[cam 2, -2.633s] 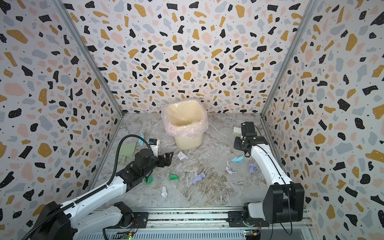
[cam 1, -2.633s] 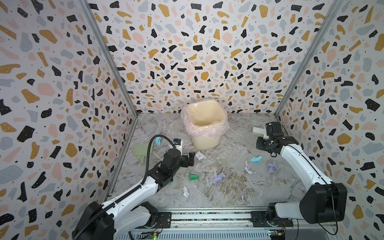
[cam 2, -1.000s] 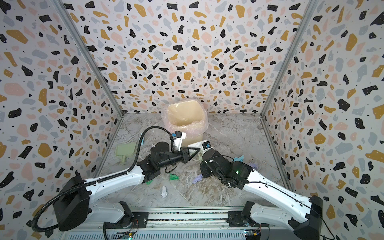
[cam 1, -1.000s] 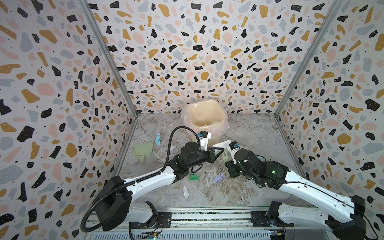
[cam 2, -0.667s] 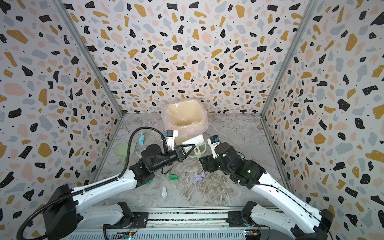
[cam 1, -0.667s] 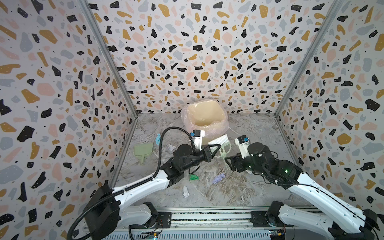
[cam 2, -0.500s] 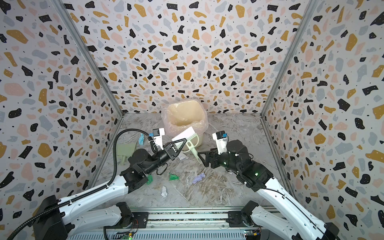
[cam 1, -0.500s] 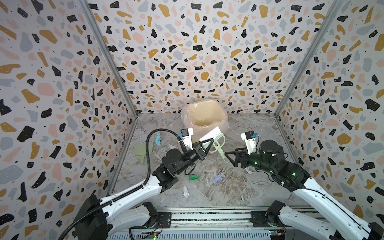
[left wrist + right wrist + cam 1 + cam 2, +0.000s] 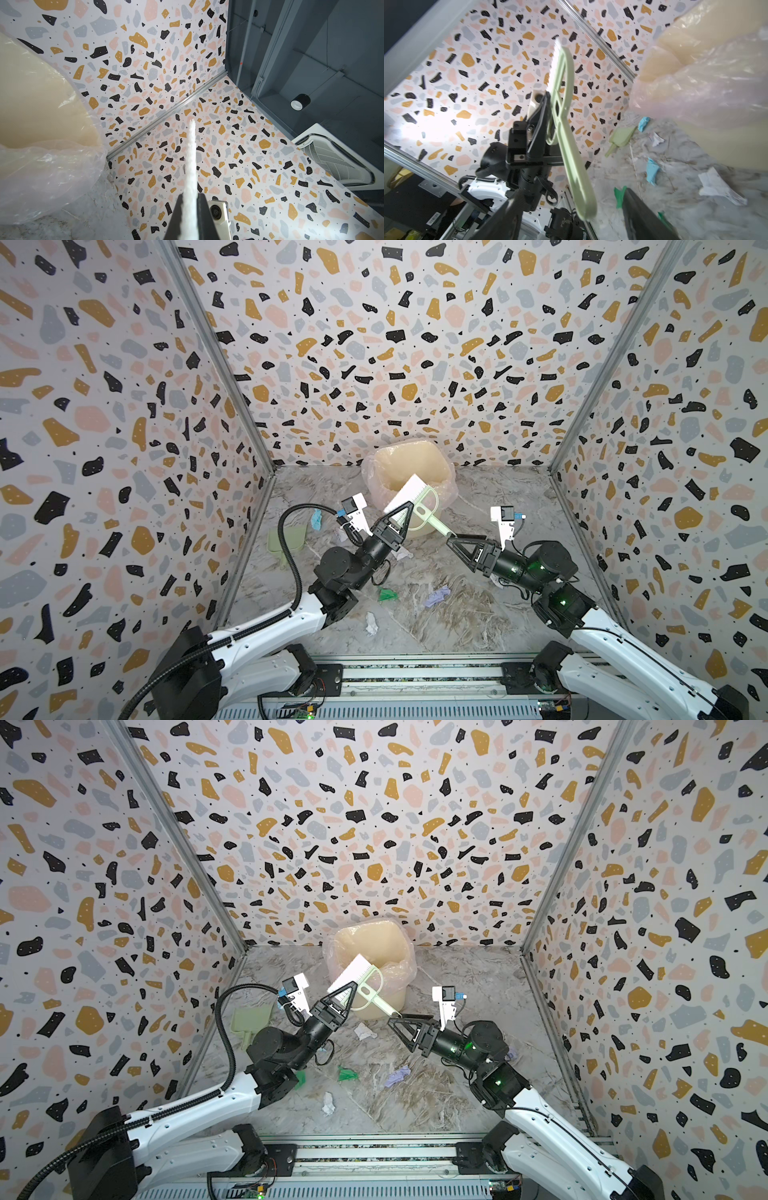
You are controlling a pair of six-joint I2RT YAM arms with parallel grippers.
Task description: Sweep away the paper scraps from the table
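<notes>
In front of bin (image 9: 409, 458): left gripper (image 9: 405, 511) clamped on brush (image 9: 411, 491) bristles; right gripper (image 9: 454, 539) spread wide, handle tip between jaws.

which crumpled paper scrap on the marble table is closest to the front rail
The white crumpled scrap lying alone at the front; the green scrap and lilac scrap sit farther back.
</notes>
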